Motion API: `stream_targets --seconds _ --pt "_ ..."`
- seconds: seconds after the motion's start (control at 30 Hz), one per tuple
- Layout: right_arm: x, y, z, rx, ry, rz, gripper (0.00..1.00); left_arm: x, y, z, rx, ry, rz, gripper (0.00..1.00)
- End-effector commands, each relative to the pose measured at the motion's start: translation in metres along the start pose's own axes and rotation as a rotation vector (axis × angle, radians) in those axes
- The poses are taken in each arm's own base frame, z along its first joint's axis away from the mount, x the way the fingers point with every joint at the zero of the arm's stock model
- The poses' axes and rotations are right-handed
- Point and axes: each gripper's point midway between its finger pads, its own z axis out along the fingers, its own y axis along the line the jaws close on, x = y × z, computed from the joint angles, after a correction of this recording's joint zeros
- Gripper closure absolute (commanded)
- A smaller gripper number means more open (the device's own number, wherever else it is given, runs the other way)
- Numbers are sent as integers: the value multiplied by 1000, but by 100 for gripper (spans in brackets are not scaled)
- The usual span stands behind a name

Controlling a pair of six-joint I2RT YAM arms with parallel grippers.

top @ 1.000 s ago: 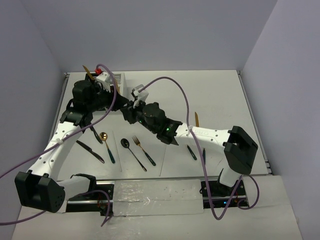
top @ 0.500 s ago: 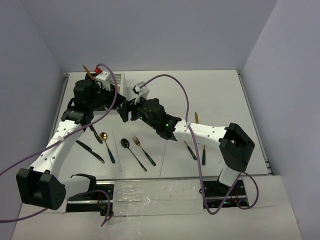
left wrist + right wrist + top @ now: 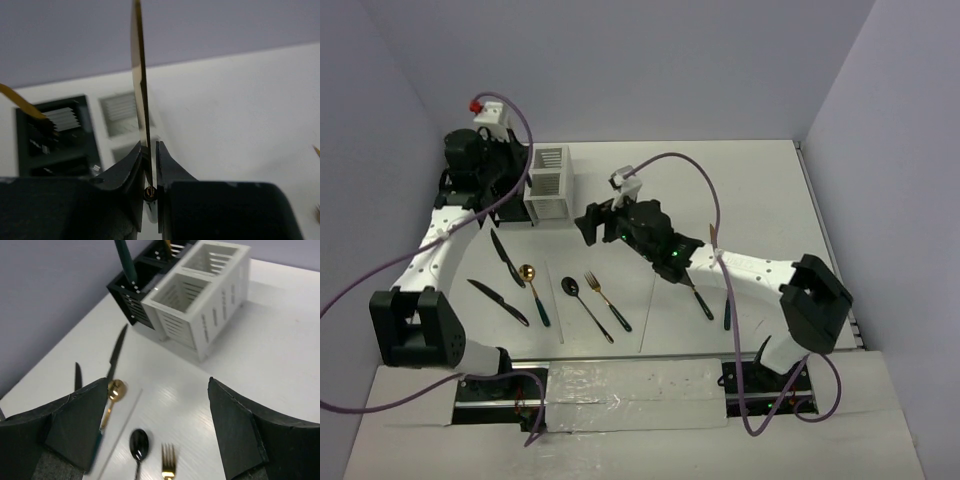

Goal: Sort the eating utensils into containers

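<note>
The left claw (image 3: 148, 150) is clenched on a thin gold utensil (image 3: 138, 75), held upright near the black caddy (image 3: 55, 135); the right claw (image 3: 159, 390) hangs released just beside the joined white caddy (image 3: 200, 305). A black knife (image 3: 116, 352), gold spoon (image 3: 114, 390), black spoon (image 3: 139, 445) and fork (image 3: 169, 465) lie loose on the table (image 3: 760, 190).

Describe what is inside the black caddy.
A dark green utensil handle hangs above the black caddy; a gold tip shows farther back. The gold utensil's lower end is hidden by the caddy's walls.
</note>
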Motion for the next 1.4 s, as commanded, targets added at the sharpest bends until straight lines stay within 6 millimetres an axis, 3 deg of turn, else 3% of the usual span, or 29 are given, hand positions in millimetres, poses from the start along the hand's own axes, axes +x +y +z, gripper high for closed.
stream_targets --seconds 0.0,0.03,0.07,0.1,0.17,0.2,0.23,0.4,0.43,0.5,0.53,0.63,0.77,0.9,0.97,1.07,1.23,1.3,1.37 --pt "-38 -21 -31 45 -121 17 12 -87 50 8 -129 -281 52 100" --pt "-24 -30 -38 65 -101 4 12 -105 68 7 -169 -353 74 100" --pt "-31 -32 -46 71 -124 1 12 -97 88 21 -223 -349 90 100" --pt "-31 -35 -50 81 -133 -6 12 -107 96 26 -248 -379 110 100" --pt "-19 -45 -58 111 -117 -27 12 -97 118 52 -298 -366 127 100" --pt "-24 -47 -63 115 -133 -31 12 -109 121 58 -299 -384 138 100" --pt "-17 -52 -67 132 -124 -35 12 -91 130 76 -298 -342 132 100" --pt "-12 -68 -86 181 -137 -19 12 -87 155 104 -317 -362 139 100" --pt "-12 -71 -88 189 -137 -13 12 -73 163 115 -314 -334 126 100" --pt "-6 -76 -93 202 -115 -3 12 -67 169 125 -296 -313 99 100" --pt "-7 -80 -99 208 -118 3 12 -54 178 131 -306 -283 85 100" --pt "3 -91 -111 244 -80 -1 12 -37 191 128 -316 -263 50 100" --pt "-1 -108 -133 296 -78 26 10 -3 191 132 -293 -216 45 99" --pt "14 -149 -155 450 21 79 3 24 189 138 -243 -131 1 81" --pt "23 -175 -169 546 87 79 0 30 186 135 -226 -128 -27 77" --pt "33 -193 -177 591 168 103 0 33 183 133 -212 -111 -31 69" --pt "57 -221 -188 673 333 125 0 25 185 118 -239 -124 -54 41" --pt "63 -228 -194 707 395 120 7 18 183 110 -234 -134 -57 33" --pt "82 -230 -198 709 501 122 15 16 182 102 -241 -140 -62 30"
